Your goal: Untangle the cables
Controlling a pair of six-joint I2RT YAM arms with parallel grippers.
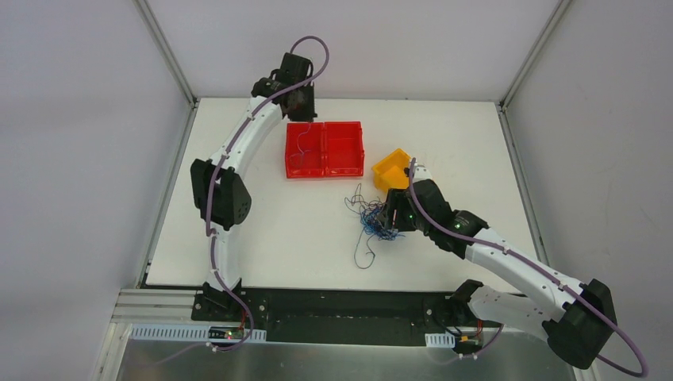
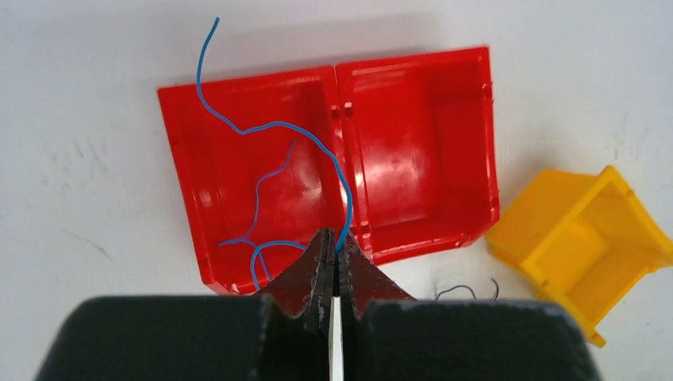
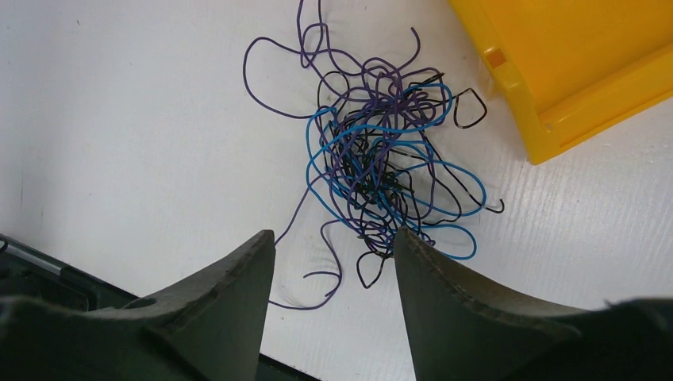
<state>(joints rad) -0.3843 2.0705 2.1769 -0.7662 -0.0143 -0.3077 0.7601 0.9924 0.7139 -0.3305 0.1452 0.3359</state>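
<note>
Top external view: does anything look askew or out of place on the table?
The yellow bin sits turned at an angle, not lined up with the two red bins, which stand square side by side. Nothing looks damaged or spilled. The tangle of cables lies loose near the yellow bin.

The cables [image 1: 379, 221] lie knotted on the worktop [image 1: 262, 238]. Bare surface to their left gives free approach, crossed only by one loose strand trailing toward the near edge. On the right the way is blocked: the yellow bin [image 1: 393, 169] sits just beside the outermost black loop, and the right jaws stand spread above the knot. The red bins [image 1: 324, 148] stand apart behind, with a bare strip between. The left jaws, pinching a blue cable [image 2: 270, 127], hang over the left one.
</note>
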